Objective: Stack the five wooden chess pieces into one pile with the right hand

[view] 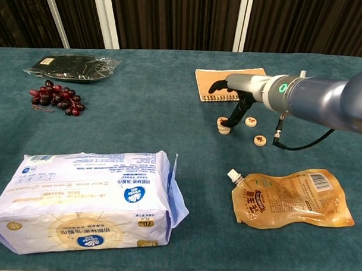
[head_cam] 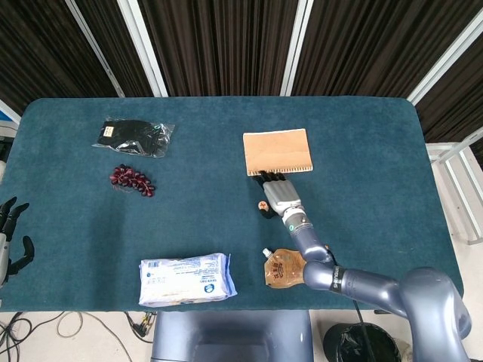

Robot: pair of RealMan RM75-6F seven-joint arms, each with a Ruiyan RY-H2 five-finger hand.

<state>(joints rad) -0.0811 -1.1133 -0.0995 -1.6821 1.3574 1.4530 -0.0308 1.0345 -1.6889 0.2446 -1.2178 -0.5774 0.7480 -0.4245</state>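
Observation:
A short pile of round wooden chess pieces stands on the blue table cloth, its top piece showing a red mark. Two loose pieces lie to its right, one nearer the notebook and one nearer me. My right hand hovers just above and right of the pile, fingers apart and empty; one dark fingertip reaches down beside the pile. In the head view the right hand covers the loose pieces. My left hand rests at the far left edge, fingers spread, holding nothing.
A tan spiral notebook lies right behind the hand. An orange spouted pouch sits in front of the pieces. A large tissue pack is at the front left, with grapes and a black packet at the back left.

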